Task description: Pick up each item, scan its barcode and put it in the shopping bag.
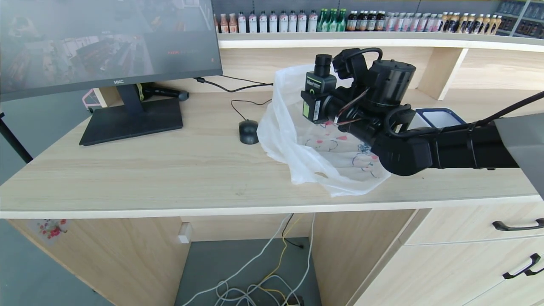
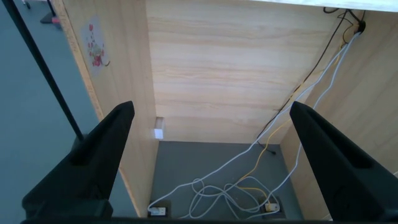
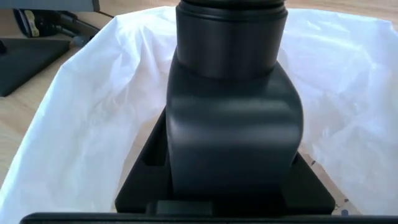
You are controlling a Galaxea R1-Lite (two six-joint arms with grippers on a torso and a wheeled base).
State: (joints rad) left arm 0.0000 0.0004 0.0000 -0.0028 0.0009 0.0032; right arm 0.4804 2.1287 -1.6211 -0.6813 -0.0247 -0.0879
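The white plastic shopping bag lies open on the wooden counter, right of centre. My right arm's wrist hangs over the bag's mouth. In the right wrist view a dark grey, bottle-shaped body with a round top stands close before the camera, above the bag; what grips it is hidden. A black and yellow handheld scanner lies behind the monitor stand. My left gripper hangs open and holding nothing below the counter, facing the kneehole.
A monitor on a flat stand fills the counter's back left. A black mouse sits just left of the bag. A blue-rimmed white container stands behind my right arm. Bottles line the far shelf. Loose cables lie under the counter.
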